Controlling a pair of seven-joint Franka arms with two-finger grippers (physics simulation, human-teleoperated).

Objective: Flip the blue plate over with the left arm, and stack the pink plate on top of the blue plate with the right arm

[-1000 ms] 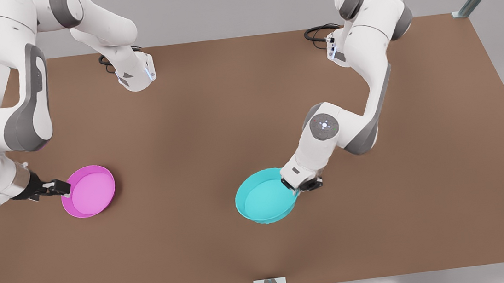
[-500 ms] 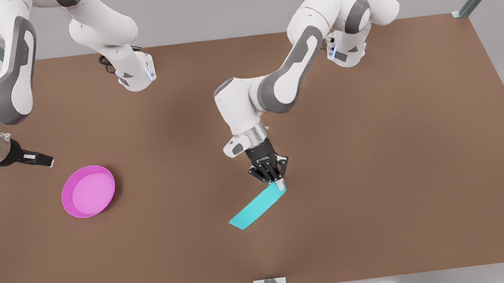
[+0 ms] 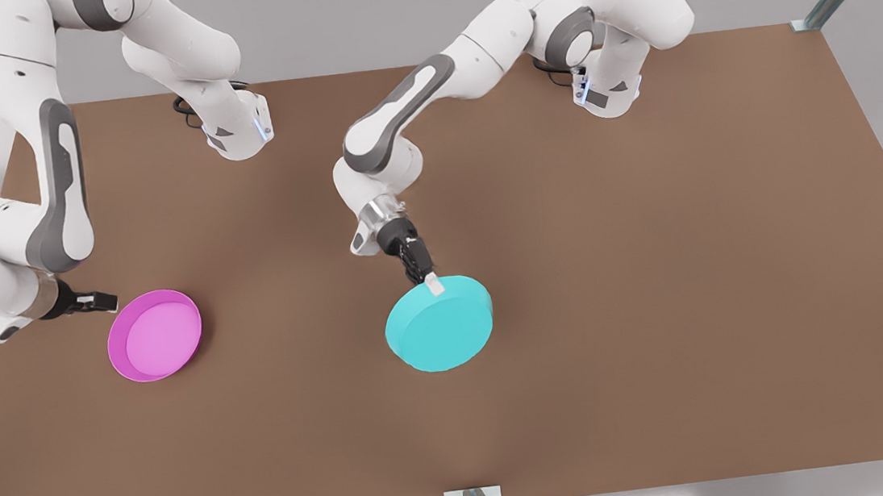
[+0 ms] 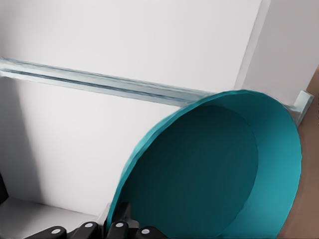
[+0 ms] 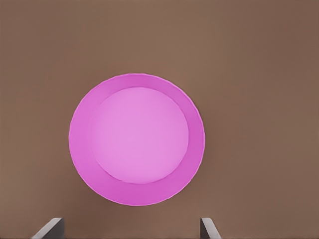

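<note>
The round, shallow turquoise-cyan plate point(image 3: 439, 323) was held tipped over in the air above the middle of the brown tabletop point(image 3: 653, 260), its flat plain underside facing up. The left arm's black two-finger gripper point(image 3: 430, 281) was clamped on the plate's rim at the edge nearest the arm, one pale fingertip point(image 3: 434, 284) resting on the upturned underside. In the left wrist view the plate's hollow, shaded inner face point(image 4: 209, 174) curved away directly beyond the gripper, the rim starting right at the black finger hardware.

The round, shallow magenta-pink plate point(image 3: 155, 334) sat upright on the tabletop, well apart from the turquoise plate, toward the front view's left. The right arm's black gripper point(image 3: 94, 302) was held just beside the pink plate's rim, apart from it. In the right wrist view the pink plate point(image 5: 136, 139) lay ahead of the gripper, and the two grey fingertips point(image 5: 50, 229) stood spread wide apart, nothing between them.

The white left arm point(image 3: 472, 59) reached down from its base at the table's far edge; the white right arm point(image 3: 37, 173) bent in from the front view's left.
</note>
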